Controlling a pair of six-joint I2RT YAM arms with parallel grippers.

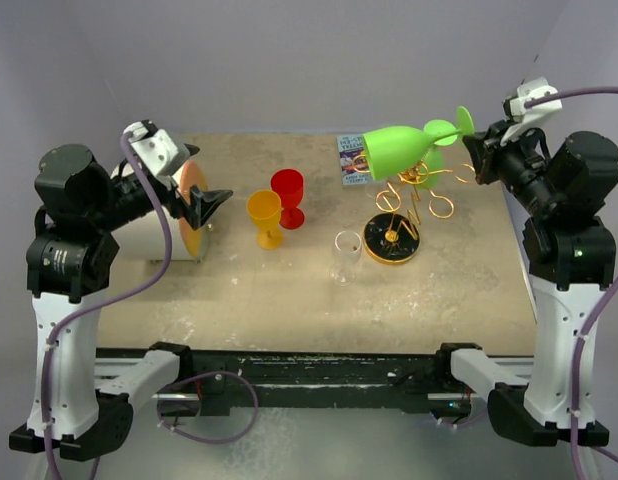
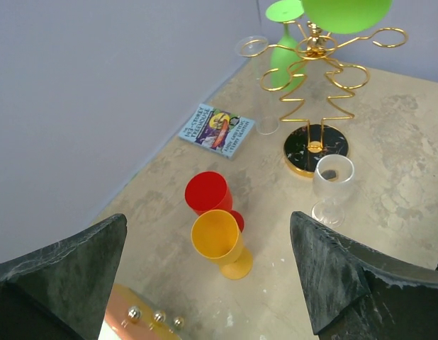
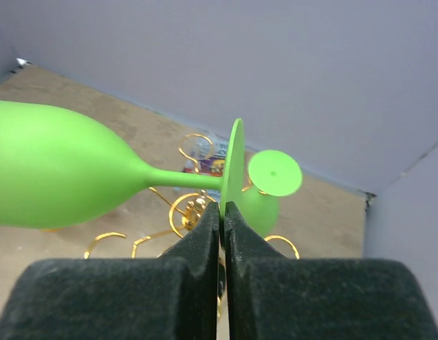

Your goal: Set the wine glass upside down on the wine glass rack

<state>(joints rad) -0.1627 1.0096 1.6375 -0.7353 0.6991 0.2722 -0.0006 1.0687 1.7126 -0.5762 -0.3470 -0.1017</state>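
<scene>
- Top external view. Gold wire, tree-shaped wine glass rack on a round black base; it stands upright on the beige table.
- Flat printed booklet, lying behind the wine glass rack and to its left. Cover lettering is too small to read.
- Lime-green opaque wine glass, in the air over the crown of the wine glass rack. It lies on its side with the long axis near level, bowl mouth to the left and foot to the right.
- Right gripper, just right of the rack's crown, fingers closed on the foot of the wine glass. The right arm is raised and its wrist is turned left toward the rack.
- Left gripper, well left of the rack, fingers spread wide and holding nothing. The left arm is folded and its wrist is aimed toward the rack.
- Red stemmed glass and yellow stemmed glass, upright side by side, left of the rack.
- Clear stemmed glass, upright, just beside the rack's base on its left.
- Left wrist view. Booklet cover is multicoloured and its lettering blurred, not legible.
- The wine glass bowl sits directly above the rack's crown.
- Second green glass hangs foot-up among the rack's far rings.
- Right wrist view. The right gripper's fingers are pressed together on the edge of the foot disc. The stem runs level to the left, ending in the bowl.
- Gold loops of the rack show below the wine glass.
</scene>
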